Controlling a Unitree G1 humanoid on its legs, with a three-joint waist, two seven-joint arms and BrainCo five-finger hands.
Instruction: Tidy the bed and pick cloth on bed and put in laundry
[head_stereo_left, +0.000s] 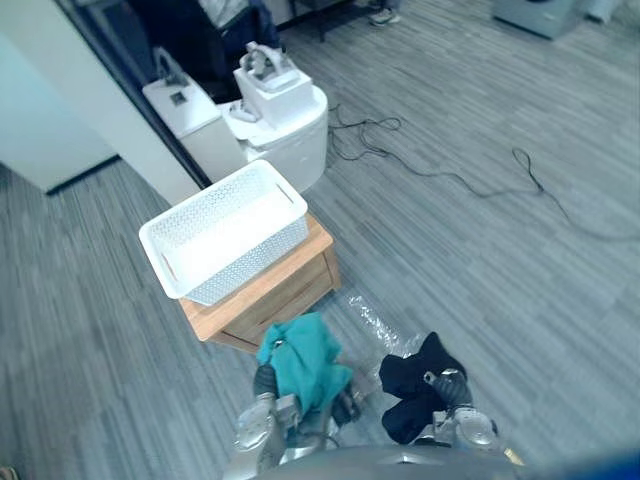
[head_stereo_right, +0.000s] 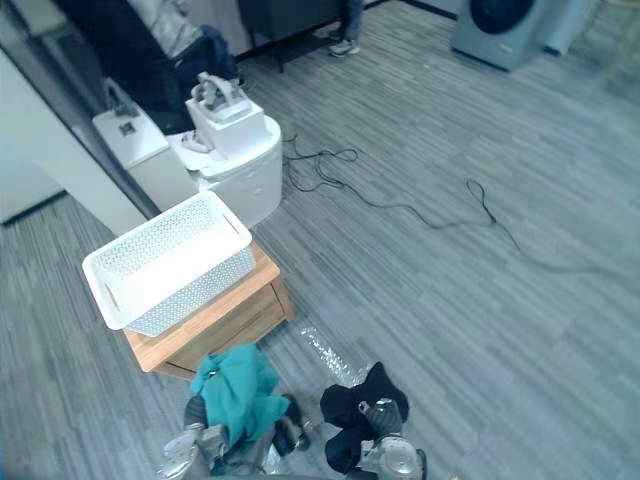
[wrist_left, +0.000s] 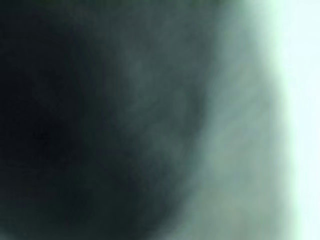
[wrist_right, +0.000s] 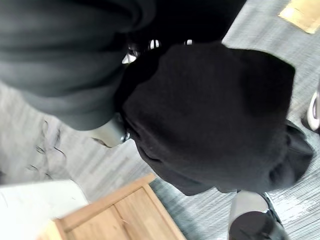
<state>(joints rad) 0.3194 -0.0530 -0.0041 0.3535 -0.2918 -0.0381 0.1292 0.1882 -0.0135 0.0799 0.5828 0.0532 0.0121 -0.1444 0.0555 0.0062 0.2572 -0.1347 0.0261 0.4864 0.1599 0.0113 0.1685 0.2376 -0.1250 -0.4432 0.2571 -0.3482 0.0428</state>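
Note:
Low in the left eye view my left hand (head_stereo_left: 266, 382) holds up a teal cloth (head_stereo_left: 305, 358) that drapes over it and hides most of its fingers. Beside it my right hand (head_stereo_left: 447, 386) is shut on a bunched black cloth (head_stereo_left: 415, 375). In the right wrist view this black cloth (wrist_right: 210, 115) covers the hand, with a silver finger (wrist_right: 112, 131) showing at its edge. A white perforated laundry basket (head_stereo_left: 200, 215) stands empty on a low wooden table (head_stereo_left: 290, 285) just ahead of both hands. The left wrist view is dark and blurred.
Crumpled clear plastic (head_stereo_left: 375, 320) lies on the grey floor between the table and the black cloth. White machines (head_stereo_left: 275, 110) stand behind the basket beside a white partition (head_stereo_left: 90, 90). Black cables (head_stereo_left: 450, 180) trail across the floor to the right. A washing machine (head_stereo_right: 500, 25) stands far back.

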